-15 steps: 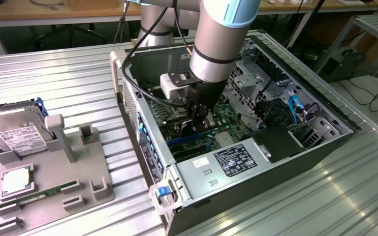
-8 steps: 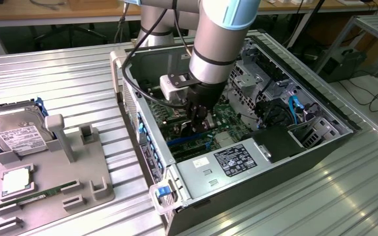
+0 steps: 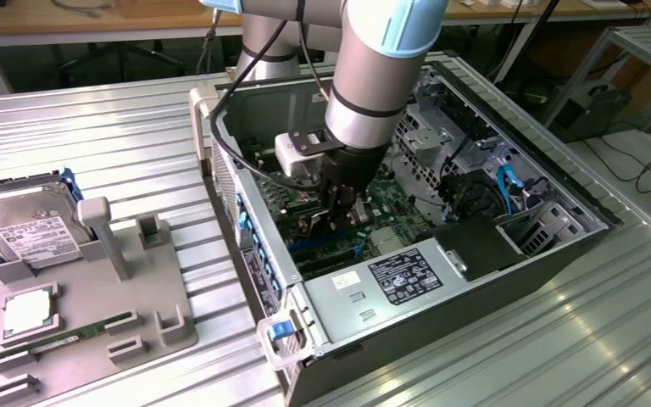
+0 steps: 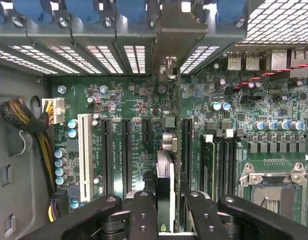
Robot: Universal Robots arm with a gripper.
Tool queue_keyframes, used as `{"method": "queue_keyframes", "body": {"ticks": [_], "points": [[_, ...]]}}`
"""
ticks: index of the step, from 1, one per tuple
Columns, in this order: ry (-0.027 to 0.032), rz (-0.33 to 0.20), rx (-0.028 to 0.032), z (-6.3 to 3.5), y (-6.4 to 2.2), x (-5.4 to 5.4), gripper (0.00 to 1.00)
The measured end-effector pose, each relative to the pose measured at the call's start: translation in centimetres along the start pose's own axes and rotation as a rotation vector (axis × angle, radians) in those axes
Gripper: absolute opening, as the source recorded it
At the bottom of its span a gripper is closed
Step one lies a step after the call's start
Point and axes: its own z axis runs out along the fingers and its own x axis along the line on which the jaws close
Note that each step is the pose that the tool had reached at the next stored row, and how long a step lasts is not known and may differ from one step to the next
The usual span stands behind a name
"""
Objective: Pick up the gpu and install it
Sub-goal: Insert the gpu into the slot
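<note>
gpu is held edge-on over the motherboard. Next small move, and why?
Probably a slow, straight push down. The end effector grips the gpu upright inside the case, its bracket meeting the rear slot openings, with the card seemingly lined up over a motherboard slot.

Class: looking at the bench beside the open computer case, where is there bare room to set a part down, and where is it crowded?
Bare: the ribbed metal table between the grey fixture tray and the computer case. Crowded: the tray holding the hard drive, and inside the case around the end effector.

You see a fat silver arm (image 3: 373,76) with a light blue cap, a black cable beside it, and a black claw (image 4: 164,212) dotted with small screws.
</note>
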Motion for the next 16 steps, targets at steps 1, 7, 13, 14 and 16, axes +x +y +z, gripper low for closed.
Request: {"method": "queue_keyframes", "body": {"ticks": [1, 7, 13, 14, 16], "points": [[0.0001, 0.0, -0.0001, 0.01, 0.0, 0.0, 0.27], [-0.0001, 0.0, -0.0001, 0.05, 0.0, 0.0, 0.27], [-0.0002, 0.0, -0.0001, 0.25, 0.02, 0.0, 0.27], [0.0, 0.0, -0.0002, 0.32, 0.02, 0.01, 0.27], [0.0002, 0.0, -0.0007, 0.55, 0.02, 0.01, 0.27]]}}
